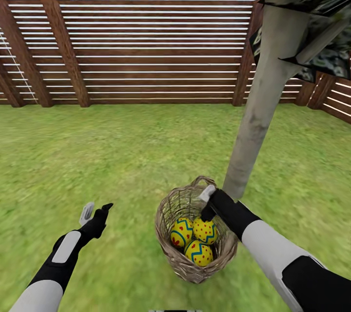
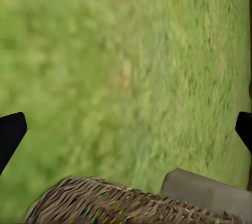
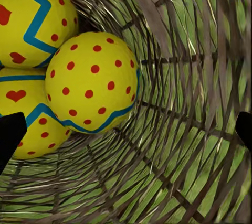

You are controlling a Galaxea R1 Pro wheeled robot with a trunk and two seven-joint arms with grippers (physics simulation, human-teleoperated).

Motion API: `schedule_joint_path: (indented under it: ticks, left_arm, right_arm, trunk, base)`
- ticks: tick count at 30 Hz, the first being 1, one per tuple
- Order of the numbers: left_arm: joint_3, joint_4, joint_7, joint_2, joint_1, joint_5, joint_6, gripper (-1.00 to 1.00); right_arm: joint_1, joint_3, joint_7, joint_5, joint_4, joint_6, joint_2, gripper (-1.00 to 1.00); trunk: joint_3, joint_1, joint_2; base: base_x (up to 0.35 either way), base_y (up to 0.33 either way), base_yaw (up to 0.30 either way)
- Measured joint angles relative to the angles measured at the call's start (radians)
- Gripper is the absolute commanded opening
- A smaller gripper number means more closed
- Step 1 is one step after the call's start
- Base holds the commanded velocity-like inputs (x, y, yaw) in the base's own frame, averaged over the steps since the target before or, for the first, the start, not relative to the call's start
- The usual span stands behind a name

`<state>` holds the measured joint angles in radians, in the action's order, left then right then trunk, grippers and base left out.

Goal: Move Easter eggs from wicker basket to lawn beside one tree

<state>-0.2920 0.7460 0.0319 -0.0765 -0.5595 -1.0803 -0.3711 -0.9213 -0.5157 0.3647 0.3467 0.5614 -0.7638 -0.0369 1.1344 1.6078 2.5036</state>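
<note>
The wicker basket (image 1: 195, 234) stands on the lawn (image 1: 122, 156) at the foot of the tree (image 1: 258, 107), which rises at its one o'clock. All three Easter eggs (image 1: 197, 241) lie inside (packed touching). The right gripper (image 1: 208, 204) dips into the basket's rim, jaws apart around nothing; the left gripper (image 1: 96, 209) hovers at the basket's nine o'clock, jaws also apart.

Head cam high, facing fence (image 1: 146, 53); right wrist close inside basket (image 1: 195, 234) at 1 o'clock; left wrist shares its rim.
</note>
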Motion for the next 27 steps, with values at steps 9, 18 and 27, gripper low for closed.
schedule_joint_path:
  ticks: [9,18,27]
  left_arm:
    - [0.0,0.0,0.0,0.0,0.0,0.0,0.001,1.0]
    - [0.0,-0.002,0.0,0.0,0.0,0.0,0.001,1.0]
    - [0.0,-0.002,0.0,0.0,0.0,0.0,0.001,1.0]
  right_arm:
    - [0.0,0.001,0.0,0.001,0.002,0.039,-0.001,1.0]
    - [0.0,0.001,0.0,0.003,0.002,0.07,-0.005,1.0]
    - [0.0,0.002,-0.012,0.005,0.001,0.099,-0.005,1.0]
  trunk:
    - [0.015,0.002,0.001]
    - [0.05,0.006,0.003]
    - [0.085,0.01,0.005]
  base:
    - [0.0,0.0,0.0]
    - [0.0,0.0,0.0]
    - [0.0,0.0,0.0]
